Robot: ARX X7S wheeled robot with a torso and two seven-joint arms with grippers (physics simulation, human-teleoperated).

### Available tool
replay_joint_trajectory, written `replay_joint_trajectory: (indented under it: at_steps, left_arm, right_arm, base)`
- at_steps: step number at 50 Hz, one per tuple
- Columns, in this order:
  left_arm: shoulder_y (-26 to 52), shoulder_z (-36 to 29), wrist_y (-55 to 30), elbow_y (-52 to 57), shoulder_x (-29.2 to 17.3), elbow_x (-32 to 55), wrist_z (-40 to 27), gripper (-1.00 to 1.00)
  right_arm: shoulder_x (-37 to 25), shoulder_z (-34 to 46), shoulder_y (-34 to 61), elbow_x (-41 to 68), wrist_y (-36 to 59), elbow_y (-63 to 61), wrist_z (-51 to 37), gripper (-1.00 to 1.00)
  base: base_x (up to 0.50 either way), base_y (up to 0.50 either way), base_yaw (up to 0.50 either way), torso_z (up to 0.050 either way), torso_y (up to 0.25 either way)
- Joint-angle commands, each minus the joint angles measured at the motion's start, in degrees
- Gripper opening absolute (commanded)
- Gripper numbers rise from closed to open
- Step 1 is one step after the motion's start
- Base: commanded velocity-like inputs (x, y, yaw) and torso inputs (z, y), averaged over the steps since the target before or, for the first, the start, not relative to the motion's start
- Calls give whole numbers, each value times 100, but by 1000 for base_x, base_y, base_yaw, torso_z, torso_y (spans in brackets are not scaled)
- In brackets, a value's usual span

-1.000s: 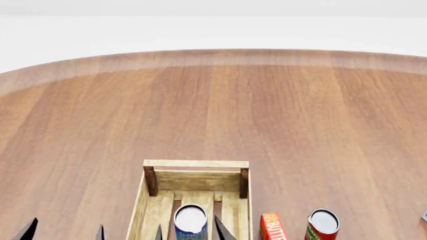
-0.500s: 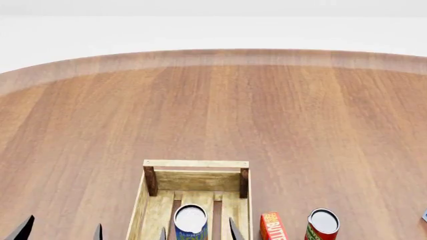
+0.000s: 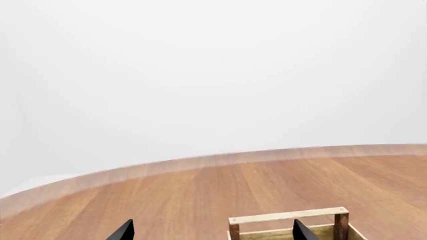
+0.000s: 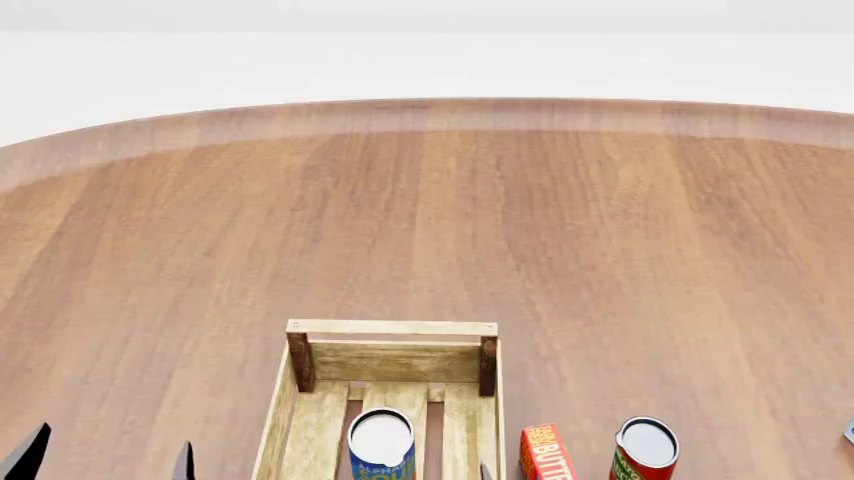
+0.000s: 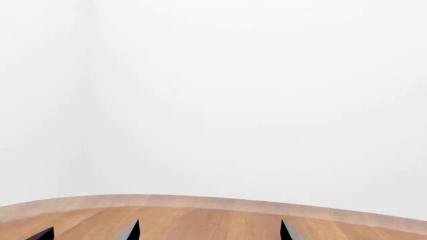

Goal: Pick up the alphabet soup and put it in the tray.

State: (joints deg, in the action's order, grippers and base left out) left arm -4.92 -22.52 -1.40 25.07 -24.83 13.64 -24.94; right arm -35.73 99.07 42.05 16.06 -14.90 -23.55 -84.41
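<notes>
The alphabet soup (image 4: 380,440), a blue-labelled can with a pale top, stands upright inside the tray (image 4: 391,328), a light-wood slatted crate at the near middle of the table. No finger touches the can. My right gripper (image 5: 209,234) is open, its two dark tips wide apart over bare table; in the head view only a sliver of it shows beside the tray's right wall. My left gripper (image 4: 104,464) is open to the left of the tray, with nothing between its fingers. In the left wrist view the tray's (image 3: 287,217) end rail shows behind the right finger.
A red butter box (image 4: 545,455) and a red-and-green can (image 4: 646,447) stand just right of the tray. A small blue thing (image 4: 849,431) shows at the right edge. The round wooden table (image 4: 427,220) stretches far ahead to a white wall.
The right gripper's fingers, which flanked the can, spread apart and dropped back almost out of the head view. The can stays in the tray. The left gripper's tips slid slightly left and up.
</notes>
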Motion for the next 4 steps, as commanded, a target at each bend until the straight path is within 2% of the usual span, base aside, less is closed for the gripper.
replay_joint_trajectory:
  at_steps: [1,4]
  left_arm:
    - [-76,43,-38,266,-80,17,-69,100]
    - [-95,54,-45,322,-97,16,-89,100]
  right_arm:
    - [-106,-72,-147,-422,484,-519,-225,100]
    - [-145,-107,-214,-524,544,-611,-256,100]
  base:
    - [0,0,0,0,0]
    - [0,0,0,0,0]
